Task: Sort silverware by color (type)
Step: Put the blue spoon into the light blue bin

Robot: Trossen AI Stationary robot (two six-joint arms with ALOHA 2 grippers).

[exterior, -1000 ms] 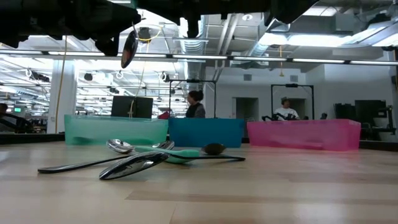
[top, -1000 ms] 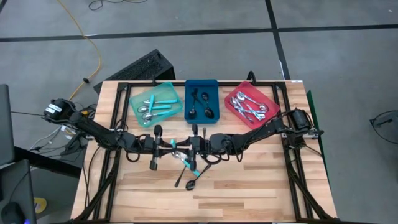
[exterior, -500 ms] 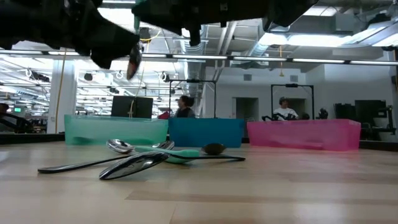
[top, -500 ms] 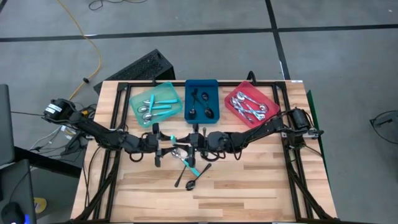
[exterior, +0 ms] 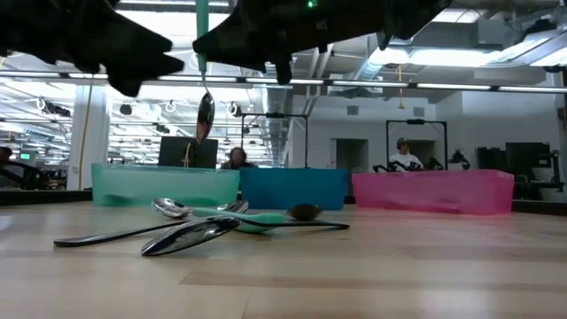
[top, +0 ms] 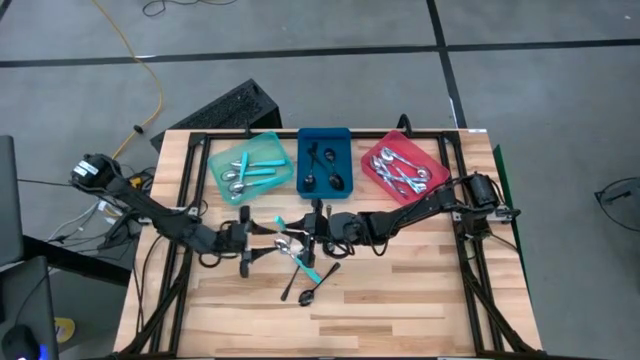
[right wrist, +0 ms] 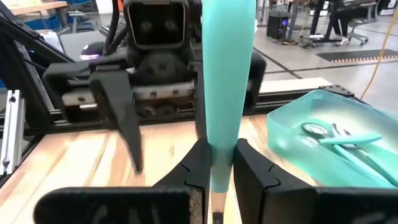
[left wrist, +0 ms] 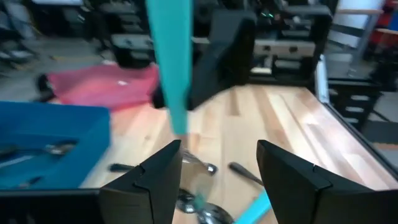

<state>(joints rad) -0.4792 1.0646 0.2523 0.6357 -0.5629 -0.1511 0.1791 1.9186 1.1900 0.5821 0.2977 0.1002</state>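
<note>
A teal-handled spoon (top: 279, 222) hangs above the table's middle, handle (right wrist: 227, 87) up and bowl (exterior: 205, 115) down, with my right gripper (top: 303, 226) shut on it. Just left of it, my left gripper (top: 262, 243) stands open and level. Its fingers (left wrist: 163, 174) are short of the handle (left wrist: 170, 68) and touch nothing. Several more spoons (top: 302, 265) lie flat on the wood below: silver, black and teal-handled. My right gripper pinches the spoon's teal handle (right wrist: 216, 163) between its two fingers, which lie level and come from the table's right, across the handle. Most of the handle stands up above the fingers. The spoon is lifted clear, nearly upright, its bowl hanging below.
Three trays stand in a row at the far edge: a teal tray (top: 228, 160) with teal-handled spoons, a blue tray (top: 344, 160) with black ones, a red tray (top: 372, 172) with silver ones. Black frame rails (top: 180, 260) run along the table's sides.
My left gripper has opened, let go of the teal-handled spoon and drawn back a little toward the table's left. The spoon stays in my right gripper. Its bowl has swung down, so it now hangs nearly upright and lower than before.
</note>
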